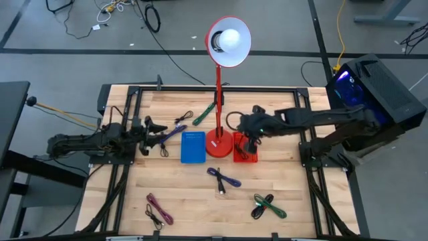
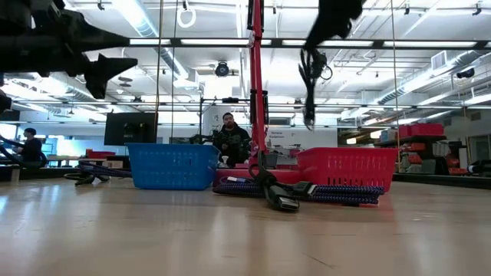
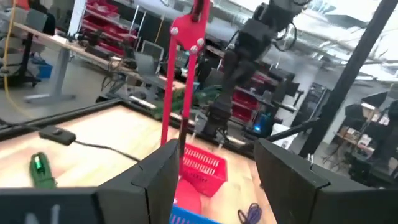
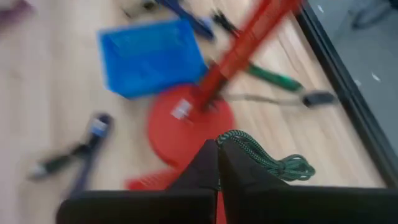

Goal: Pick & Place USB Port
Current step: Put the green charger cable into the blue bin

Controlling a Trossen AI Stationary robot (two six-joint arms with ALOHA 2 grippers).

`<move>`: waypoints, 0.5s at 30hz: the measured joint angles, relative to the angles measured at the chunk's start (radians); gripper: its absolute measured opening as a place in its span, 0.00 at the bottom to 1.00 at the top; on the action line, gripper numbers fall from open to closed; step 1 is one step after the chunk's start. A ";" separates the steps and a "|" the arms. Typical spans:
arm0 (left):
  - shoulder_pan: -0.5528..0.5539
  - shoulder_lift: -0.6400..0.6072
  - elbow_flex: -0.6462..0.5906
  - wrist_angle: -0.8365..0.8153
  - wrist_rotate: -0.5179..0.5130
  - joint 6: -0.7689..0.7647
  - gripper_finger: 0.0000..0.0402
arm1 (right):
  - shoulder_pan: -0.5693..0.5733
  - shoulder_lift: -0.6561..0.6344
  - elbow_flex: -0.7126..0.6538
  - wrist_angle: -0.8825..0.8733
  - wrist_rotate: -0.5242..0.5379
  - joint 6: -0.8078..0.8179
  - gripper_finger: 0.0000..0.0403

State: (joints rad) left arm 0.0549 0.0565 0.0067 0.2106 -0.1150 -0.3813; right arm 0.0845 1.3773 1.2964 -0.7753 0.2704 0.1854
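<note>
High view, scene: two arms over a wooden tabletop (image 1: 174,194); right claw (image 1: 249,142) hangs above the red basket (image 1: 245,155) beside the red lamp's base (image 1: 219,144).
Right claw: fingers together, clamped on a green-and-black cable (image 4: 273,163), seen bunched just past the fingertips in the right wrist view.
Cable, place: in the low view the cable (image 2: 309,80) dangles clear above the red basket (image 2: 349,167), not touching it.
Cable, axis: long axis close to vertical, free end pointing down toward the basket; the bundle looks looped, and which end carries the plug cannot be told.
Step in hand: judged to be carrying the cable away from the red basket to the left claw for a handover.
Doing it well: bring the cable between the left claw's open fingers, hold until they close on it, then part the right fingers; parting them too soon may let the cable fall, and the lamp pole (image 2: 255,77) stands near.
Left claw: left claw (image 1: 148,127) waits over the tabletop's left side, fingers apart, holding nothing.
Farther off: blue basket (image 1: 193,147) left of the lamp; other cables lie scattered on the tabletop; a person sits in the room behind.
</note>
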 joint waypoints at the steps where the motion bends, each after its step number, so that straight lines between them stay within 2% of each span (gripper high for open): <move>1: -0.008 0.009 0.000 0.008 0.005 0.000 0.53 | 0.025 -0.005 -0.001 0.023 0.000 0.009 0.00; 7: -0.079 0.156 0.033 0.127 0.013 0.052 0.53 | 0.149 0.005 -0.001 0.209 0.009 0.039 0.00; 13: -0.161 0.455 0.168 0.160 -0.094 0.163 0.53 | 0.205 0.036 -0.002 0.406 0.028 -0.016 0.00; 15: -0.173 0.567 0.225 0.190 -0.099 0.196 0.53 | 0.210 0.059 -0.002 0.462 0.026 -0.028 0.00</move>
State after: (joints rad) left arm -0.1179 0.6233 0.2317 0.4009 -0.2138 -0.1849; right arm 0.2946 1.4360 1.2946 -0.3134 0.2966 0.1579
